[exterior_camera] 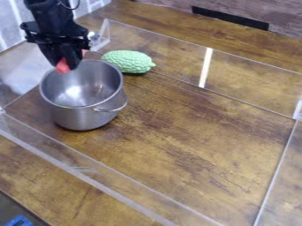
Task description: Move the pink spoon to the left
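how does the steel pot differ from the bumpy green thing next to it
The shiny steel pot is smooth, round and hollow, with an open top; the bumpy green oval object is matte, knobbly and closed. The pot is clearly larger and stands taller, while the green object lies low on its side. The pot sits nearer the camera, the green object behind it. Both rest on the wooden table.

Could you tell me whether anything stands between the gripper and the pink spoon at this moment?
Nothing visible does: the gripper is shut on the pink spoon, holding it above the far rim of the steel pot.
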`<state>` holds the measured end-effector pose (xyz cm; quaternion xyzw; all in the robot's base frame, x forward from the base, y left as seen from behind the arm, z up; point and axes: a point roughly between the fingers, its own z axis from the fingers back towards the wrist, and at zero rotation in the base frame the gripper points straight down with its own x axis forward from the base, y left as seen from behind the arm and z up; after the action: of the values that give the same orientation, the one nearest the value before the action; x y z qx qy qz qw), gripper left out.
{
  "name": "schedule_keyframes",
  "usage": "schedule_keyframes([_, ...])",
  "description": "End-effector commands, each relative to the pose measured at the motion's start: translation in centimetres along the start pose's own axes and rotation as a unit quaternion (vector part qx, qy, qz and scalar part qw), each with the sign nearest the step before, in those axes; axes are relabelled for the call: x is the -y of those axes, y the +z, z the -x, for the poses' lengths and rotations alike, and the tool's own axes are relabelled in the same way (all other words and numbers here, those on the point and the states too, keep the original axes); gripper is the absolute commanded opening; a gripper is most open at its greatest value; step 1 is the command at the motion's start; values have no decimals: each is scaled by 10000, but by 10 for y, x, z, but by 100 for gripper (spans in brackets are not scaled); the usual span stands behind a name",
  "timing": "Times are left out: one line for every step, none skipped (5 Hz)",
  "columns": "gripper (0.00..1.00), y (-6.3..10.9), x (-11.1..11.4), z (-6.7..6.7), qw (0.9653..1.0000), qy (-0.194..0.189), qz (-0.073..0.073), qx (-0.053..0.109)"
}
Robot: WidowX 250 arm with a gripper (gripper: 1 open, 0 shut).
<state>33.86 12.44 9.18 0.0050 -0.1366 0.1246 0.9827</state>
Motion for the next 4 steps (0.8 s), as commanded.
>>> schedule_keyframes([0,14,-11,-14,9994,62,-72,341])
schedule_keyframes([0,10,-21,-17,9993,10,-116,350])
schedule_keyframes([0,7,-33,-20,9992,-35,-155,365])
schedule_keyframes([0,1,-40,-22,9992,-55,-153,359])
